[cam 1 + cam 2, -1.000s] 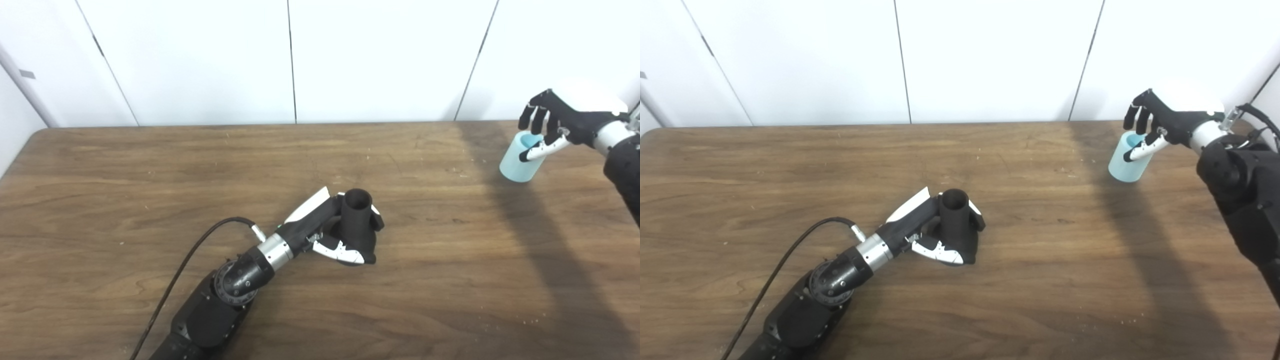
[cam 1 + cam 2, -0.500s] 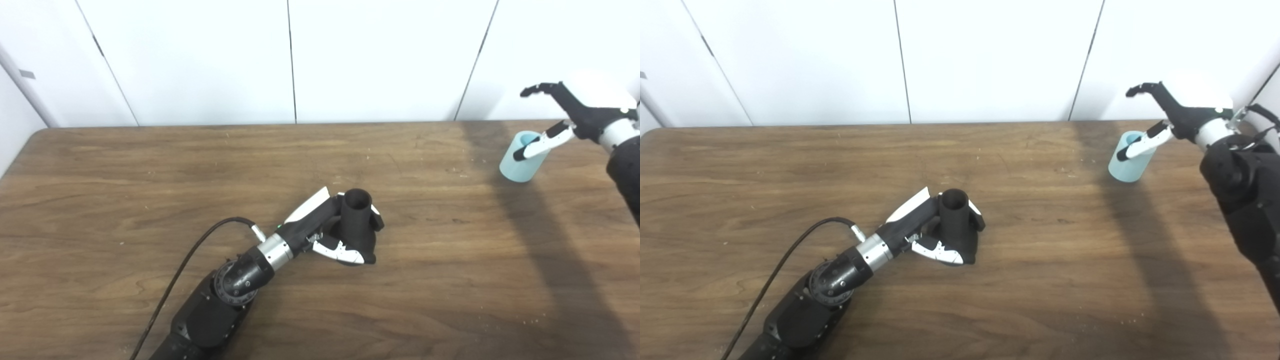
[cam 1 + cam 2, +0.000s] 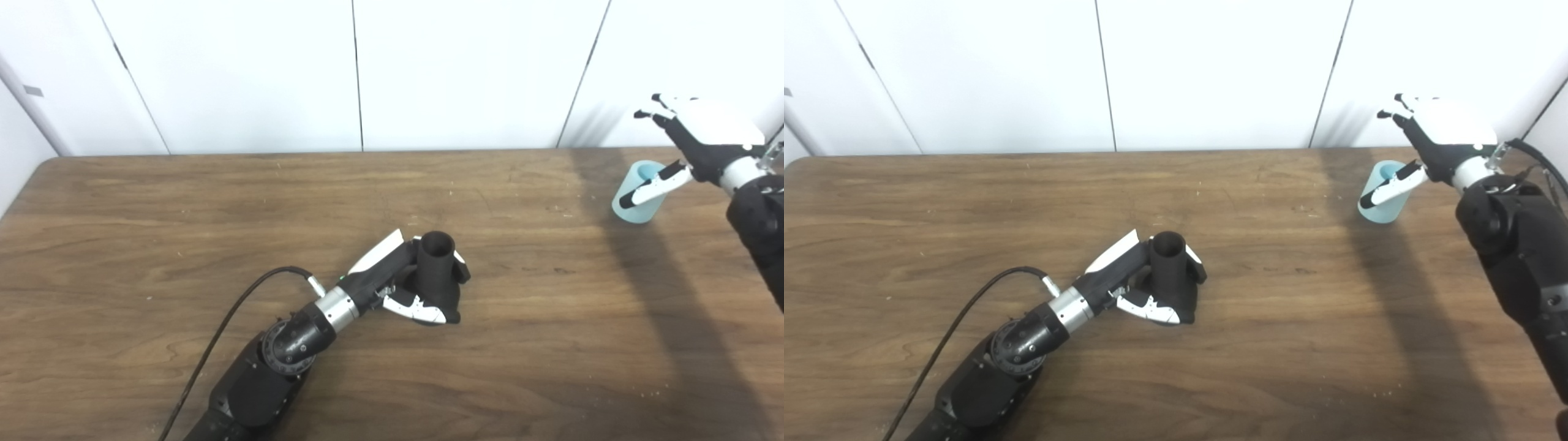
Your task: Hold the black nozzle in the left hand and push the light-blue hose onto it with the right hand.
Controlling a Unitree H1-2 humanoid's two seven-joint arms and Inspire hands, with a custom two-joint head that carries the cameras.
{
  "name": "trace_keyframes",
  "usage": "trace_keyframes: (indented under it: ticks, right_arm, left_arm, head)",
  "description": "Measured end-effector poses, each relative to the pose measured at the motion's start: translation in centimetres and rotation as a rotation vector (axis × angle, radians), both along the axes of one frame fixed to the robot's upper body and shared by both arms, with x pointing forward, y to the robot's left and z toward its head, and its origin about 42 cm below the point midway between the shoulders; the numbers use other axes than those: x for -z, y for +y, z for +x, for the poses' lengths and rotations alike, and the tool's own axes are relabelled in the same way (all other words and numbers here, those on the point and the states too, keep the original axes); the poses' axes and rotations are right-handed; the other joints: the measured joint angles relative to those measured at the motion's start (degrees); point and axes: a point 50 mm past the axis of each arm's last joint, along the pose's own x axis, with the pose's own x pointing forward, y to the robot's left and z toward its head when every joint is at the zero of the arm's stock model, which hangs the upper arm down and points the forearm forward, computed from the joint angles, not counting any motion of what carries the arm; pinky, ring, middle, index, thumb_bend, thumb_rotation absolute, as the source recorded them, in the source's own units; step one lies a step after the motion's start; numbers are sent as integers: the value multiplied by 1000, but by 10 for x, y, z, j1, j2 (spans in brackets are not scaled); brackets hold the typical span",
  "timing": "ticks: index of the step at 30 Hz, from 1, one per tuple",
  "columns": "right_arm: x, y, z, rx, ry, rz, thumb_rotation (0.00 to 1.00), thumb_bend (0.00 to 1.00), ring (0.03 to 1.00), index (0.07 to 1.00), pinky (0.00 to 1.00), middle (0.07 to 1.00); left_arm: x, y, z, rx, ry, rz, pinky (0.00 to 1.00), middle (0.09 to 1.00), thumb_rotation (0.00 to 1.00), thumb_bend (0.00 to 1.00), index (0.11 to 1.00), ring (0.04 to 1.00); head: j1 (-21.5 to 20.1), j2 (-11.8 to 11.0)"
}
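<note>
Standing upright, the short light-blue hose (image 3: 637, 191) shows a hollow top.

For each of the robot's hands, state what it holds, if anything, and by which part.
The left hand grips the black nozzle around its lower body, open end up. The right hand holds nothing; its fingers are spread above the light-blue hose.

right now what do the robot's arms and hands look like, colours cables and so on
Both arms are black with a silver metal wrist band. Each robot hand is black with white shell panels: the left robot hand has white plates along its back and fingers, the right robot hand a large white back cover and a white-and-black thumb. A black cable loops off the left wrist; thin cables show by the right wrist.
</note>
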Motion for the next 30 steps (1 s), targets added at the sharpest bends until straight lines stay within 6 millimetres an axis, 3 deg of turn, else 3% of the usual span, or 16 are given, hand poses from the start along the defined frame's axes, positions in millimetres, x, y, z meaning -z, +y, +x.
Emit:
trace_keyframes:
  ticks: [5, 11, 15, 16, 19, 22, 30]
  right_arm:
    - [11, 5, 5, 7, 34, 6, 415, 1000, 966, 895, 886, 1000]
    - [23, 3, 9, 46, 105, -21, 363, 1000, 869, 873, 617, 926]
    - [18, 3, 13, 51, 106, -19, 198, 998, 710, 794, 505, 794]
    - [17, 3, 15, 51, 105, -19, 98, 970, 599, 739, 444, 691]
    - [17, 4, 17, 47, 126, -21, 13, 650, 435, 647, 345, 517]
    - [18, 7, 18, 41, 158, -28, 1, 526, 384, 562, 338, 487]
    - [15, 10, 17, 29, 190, -37, 0, 515, 403, 542, 393, 473]
  left_arm:
    - [0, 1, -2, -5, 5, 0, 650, 560, 0, 509, 466, 648]
    - [0, 2, -2, -6, 4, 1, 650, 561, 0, 509, 466, 646]
    - [0, 2, -3, -7, 5, 2, 650, 560, 0, 509, 466, 646]
    - [0, 2, -3, -7, 4, 2, 650, 560, 0, 509, 466, 647]
    - [0, 2, -3, -7, 4, 2, 650, 560, 0, 509, 466, 647]
    - [-1, 2, -3, -7, 4, 2, 650, 560, 0, 509, 467, 646]
    - [-1, 2, -3, -7, 4, 2, 650, 560, 0, 509, 467, 647]
  head:
    - [0, 1]
    - [1, 2]
    - [2, 3]
    - [3, 3]
    - [3, 3]
    - [2, 4]
    - [0, 4]
